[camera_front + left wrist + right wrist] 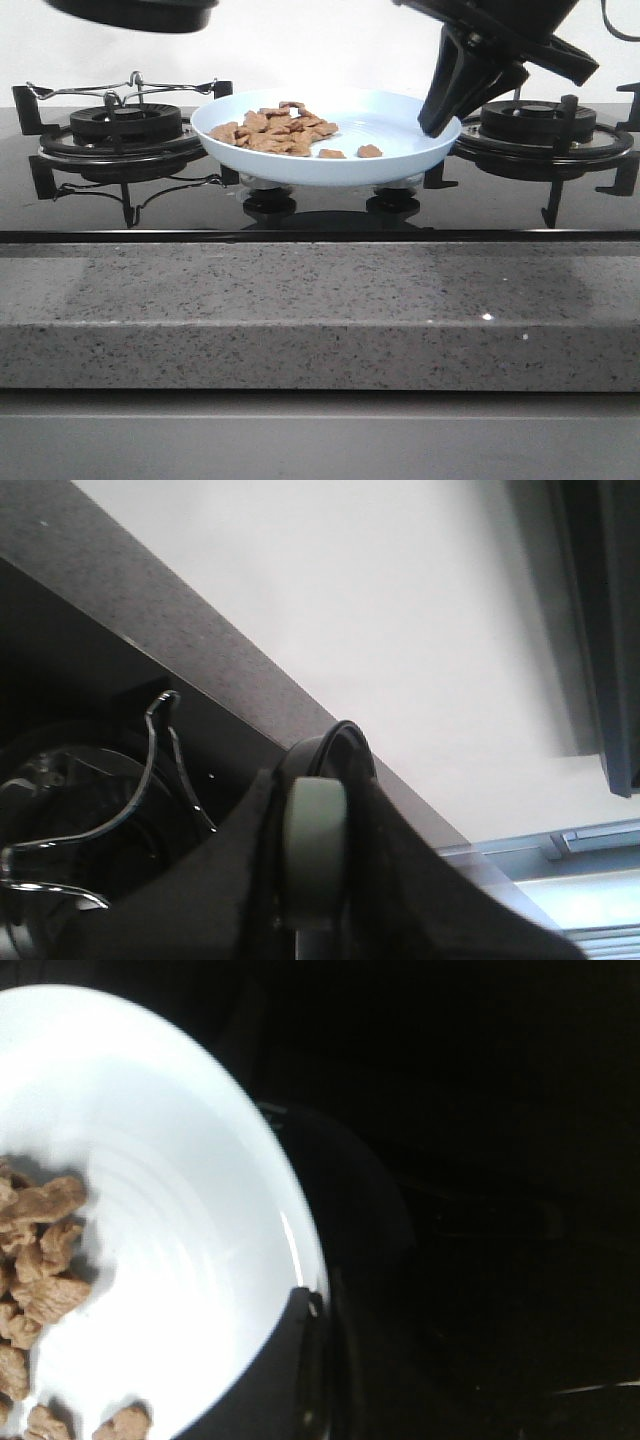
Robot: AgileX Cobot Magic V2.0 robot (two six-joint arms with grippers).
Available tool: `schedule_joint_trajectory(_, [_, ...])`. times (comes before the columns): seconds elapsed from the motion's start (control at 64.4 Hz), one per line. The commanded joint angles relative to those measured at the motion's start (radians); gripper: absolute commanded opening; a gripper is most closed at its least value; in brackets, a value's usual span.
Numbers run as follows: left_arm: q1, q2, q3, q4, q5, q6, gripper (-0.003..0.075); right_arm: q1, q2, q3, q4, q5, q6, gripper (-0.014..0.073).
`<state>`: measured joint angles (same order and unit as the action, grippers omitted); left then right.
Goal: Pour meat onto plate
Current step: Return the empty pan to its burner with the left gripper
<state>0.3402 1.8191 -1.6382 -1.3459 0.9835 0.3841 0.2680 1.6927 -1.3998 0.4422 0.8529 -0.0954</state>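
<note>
At nine o'clock in the front view: a black cast-iron left burner (125, 125) topped by a bent silver wire rack (120, 90), both on a glossy black glass hob (320, 215). High above at eleven o'clock: the dark rounded underside of a black frying pan (135, 12), cut off by the frame edge. In the left wrist view: the left gripper (315, 855), black fingers (240, 880) pressed against either side of a grey-green handle with a black rim (318, 825), clamped on it; the same wire rack and burner visible beyond, under a speckled dark counter edge and a white wall.

At the centre, between the two burners: a round shallow pale-blue plate (400, 135) with a raised rim, perched over the two black control knobs (270, 198). On the plate's nine-o'clock half: the meat (275, 130), small flat light-brown pieces in a loose heap, with two stray pieces lying apart toward six o'clock. Three-o'clock half of the plate bare but for one of the stray pieces.

At two o'clock: the right gripper (445, 95), black, angled down from the upper corner, tip at the plate's three-o'clock rim. In the right wrist view: one dark finger (280, 1360) over the rim, closed on the plate edge as far as can be seen; the other finger lost in darkness. Meat (40, 1250) heaped at the far side of the white-looking plate (200, 1210).

At three o'clock: the right burner (540, 125), black. Across the foreground: a speckled grey stone counter (320, 310).
</note>
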Motion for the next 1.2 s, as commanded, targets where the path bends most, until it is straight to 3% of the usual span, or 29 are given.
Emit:
schedule_joint_trajectory(0.0, [0.020,-0.033,-0.028,-0.101,0.013,-0.004,-0.0020,0.002,-0.038,-0.025,0.009,-0.025,-0.011,-0.0059])
schedule_joint_trajectory(0.854, [0.021,0.062,-0.028,-0.061,0.012,-0.010,-0.0013,0.002,-0.038,-0.025,0.009,-0.025,-0.011,-0.0059])
schedule_joint_trajectory(0.963, [0.021,0.062,-0.028,-0.038,0.012,-0.010,0.0076,0.002,-0.038,-0.025,0.009,-0.025,-0.011,-0.0059])
schedule_joint_trajectory(1.18, [0.021,0.062,-0.028,-0.023,0.036,-0.010,0.0365,0.002,-0.038,-0.025,0.009,-0.025,-0.011,-0.0059])
